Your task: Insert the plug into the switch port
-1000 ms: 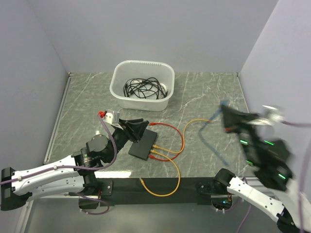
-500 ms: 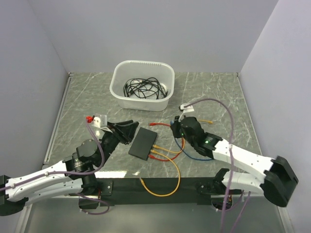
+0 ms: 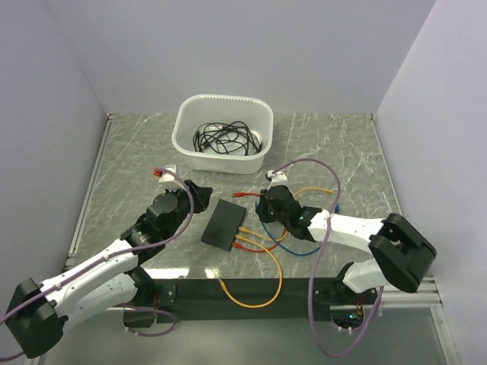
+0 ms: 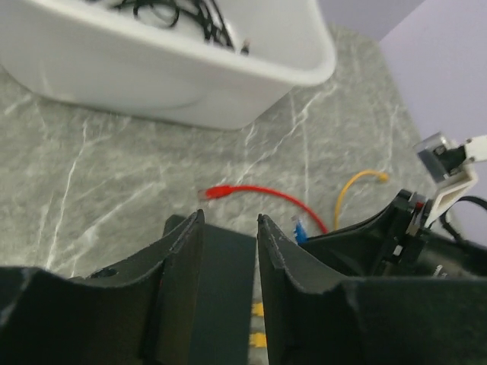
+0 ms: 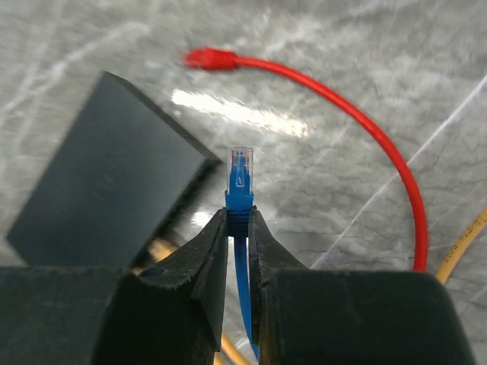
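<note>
Right claw point(image 5: 237, 220) swung in closer to switch point(image 5: 106, 167), pinching blue plug point(image 5: 239, 179), tip just beside it. Left claw point(image 4: 228, 226) part open, empty, above switch.

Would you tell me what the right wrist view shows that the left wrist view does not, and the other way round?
Only the right wrist view shows the grip close up: the right hand shut on the blue plug, its clear tip free, beside the switch. Only the left wrist view shows the white tub holding black cables, and the left hand with fingers apart and nothing between them. Both show the switch, the red cable and the marble table.
</note>
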Controlling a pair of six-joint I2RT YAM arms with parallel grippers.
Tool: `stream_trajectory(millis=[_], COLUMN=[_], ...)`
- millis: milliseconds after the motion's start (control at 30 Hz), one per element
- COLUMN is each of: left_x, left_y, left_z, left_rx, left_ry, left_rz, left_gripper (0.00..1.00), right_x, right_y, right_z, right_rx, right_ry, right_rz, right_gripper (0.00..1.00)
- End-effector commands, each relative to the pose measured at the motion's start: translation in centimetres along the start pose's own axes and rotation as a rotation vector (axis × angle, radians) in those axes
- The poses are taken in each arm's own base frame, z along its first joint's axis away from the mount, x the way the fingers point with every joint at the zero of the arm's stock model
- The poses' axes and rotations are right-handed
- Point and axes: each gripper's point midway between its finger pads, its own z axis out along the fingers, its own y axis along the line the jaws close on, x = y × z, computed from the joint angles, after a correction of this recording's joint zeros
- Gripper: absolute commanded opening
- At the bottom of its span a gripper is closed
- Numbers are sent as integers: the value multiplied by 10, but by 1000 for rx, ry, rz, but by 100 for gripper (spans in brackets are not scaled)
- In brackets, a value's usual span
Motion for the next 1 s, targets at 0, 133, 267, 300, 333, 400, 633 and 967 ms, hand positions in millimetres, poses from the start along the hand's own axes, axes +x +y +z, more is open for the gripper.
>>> stream_trajectory(millis=[0,133,267,300,333,400,633,967], left_x=[13,39,57,56,66,69,101,120], left_y=[-8,23,34,35,44,46,57,54], left_z=[7,30,44,48,53,60,73,82], left_rx=[114,47,40,35,3,-6,-14,32], left_ry=[51,140,188,184,211,226,314,376], left_rz=[-33,-22,-19,-18,-4,4,8,17], left_gripper=[41,39,41,41,41,41,40,36], right_x=[9,27,41,45,47,53,54,46], right_y=[-8,-3,6,11,15,18,29,44], right_z=[10,15,15,15,15,16,16,13], right_rx=[48,41,45,34,24,20,11,-39], right_ry=[1,42,58,65,69,79,70,35], right_rz=[40,30,-8,-16,-21,-32,-68,-81], right_gripper=[0,0,0,0,0,0,0,0])
